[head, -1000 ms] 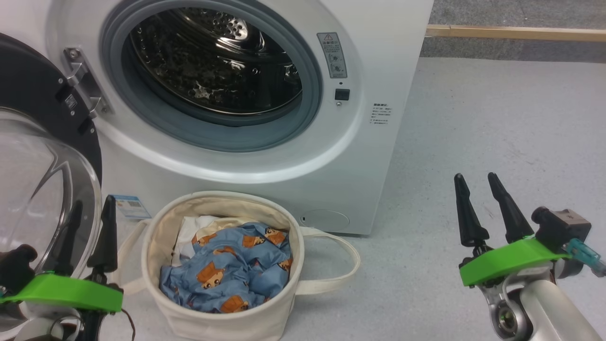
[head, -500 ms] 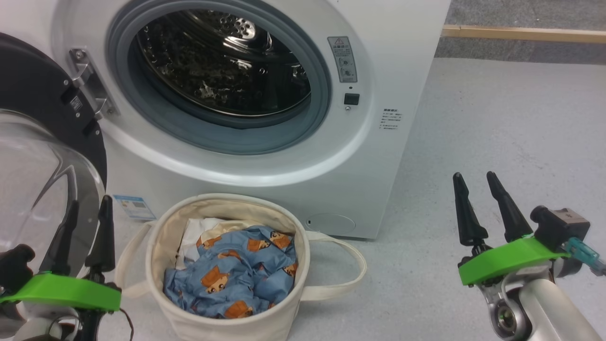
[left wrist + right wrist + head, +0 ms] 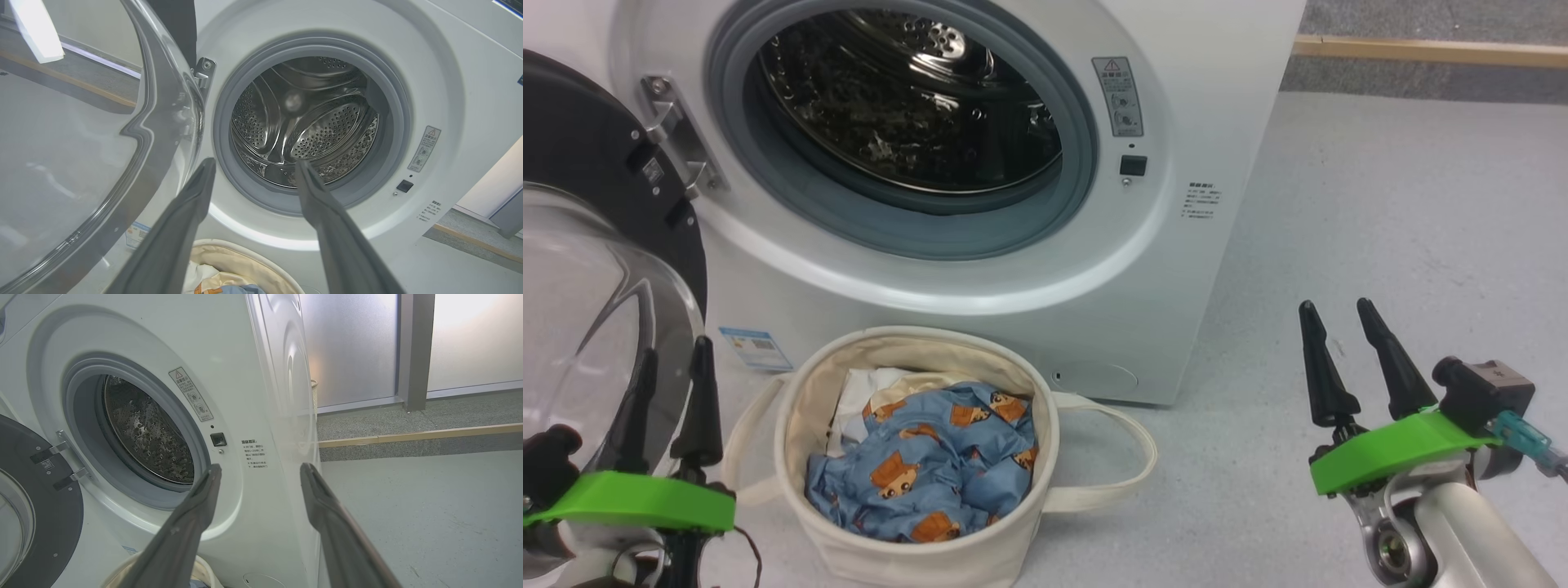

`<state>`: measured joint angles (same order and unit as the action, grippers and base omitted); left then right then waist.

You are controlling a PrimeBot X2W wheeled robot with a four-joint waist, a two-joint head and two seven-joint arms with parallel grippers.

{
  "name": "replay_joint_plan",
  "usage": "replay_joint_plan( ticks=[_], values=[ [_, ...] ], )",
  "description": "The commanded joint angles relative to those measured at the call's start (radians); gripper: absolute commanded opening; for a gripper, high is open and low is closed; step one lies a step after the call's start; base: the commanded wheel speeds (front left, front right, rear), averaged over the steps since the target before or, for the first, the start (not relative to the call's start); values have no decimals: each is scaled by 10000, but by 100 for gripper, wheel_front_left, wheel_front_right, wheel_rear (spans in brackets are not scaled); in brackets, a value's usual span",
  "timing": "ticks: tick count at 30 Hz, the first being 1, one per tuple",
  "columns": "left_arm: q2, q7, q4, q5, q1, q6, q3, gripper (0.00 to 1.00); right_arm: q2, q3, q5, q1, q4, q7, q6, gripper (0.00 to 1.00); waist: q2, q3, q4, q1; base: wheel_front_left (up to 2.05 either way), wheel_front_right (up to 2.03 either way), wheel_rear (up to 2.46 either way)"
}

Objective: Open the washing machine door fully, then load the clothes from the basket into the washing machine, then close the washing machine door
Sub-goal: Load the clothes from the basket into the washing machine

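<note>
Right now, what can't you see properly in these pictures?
- Head view: the clothes hide what lies deeper in the basket; a white cloth barely peeks out.
- Head view: the left edge cuts off the door.
- Head view: the print on the warning sticker is too small to read.

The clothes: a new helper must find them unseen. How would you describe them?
Before the white washing machine stands a round cream basket. The clothes lie in it: blue fabric with orange bears, unlike the plain white bundle beside them.
</note>
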<state>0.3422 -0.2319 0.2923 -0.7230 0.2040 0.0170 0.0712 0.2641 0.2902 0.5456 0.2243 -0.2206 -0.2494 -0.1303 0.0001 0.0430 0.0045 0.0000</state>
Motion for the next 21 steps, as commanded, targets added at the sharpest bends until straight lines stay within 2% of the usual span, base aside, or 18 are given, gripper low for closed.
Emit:
replay_joint_plan(
  ticks=[1, 8, 21],
  values=[
    [243, -85, -253, 68, 458, -45, -422, 100, 155, 164, -89, 311, 241, -124, -4, 100, -1, 75, 1, 0, 0, 0, 0],
    [54, -191, -161, 442, 626, -194, -265, 100, 177, 57, -237, 437, 302, -124, -4, 100, -1, 367, -41, 0, 0, 0, 0],
    [-904, -293, 435, 803, 1641, 711, 65, 100, 282, -241, -499, 916, 396, -124, -4, 100, -1, 1651, -156, 0, 0, 0, 0]
  ],
)
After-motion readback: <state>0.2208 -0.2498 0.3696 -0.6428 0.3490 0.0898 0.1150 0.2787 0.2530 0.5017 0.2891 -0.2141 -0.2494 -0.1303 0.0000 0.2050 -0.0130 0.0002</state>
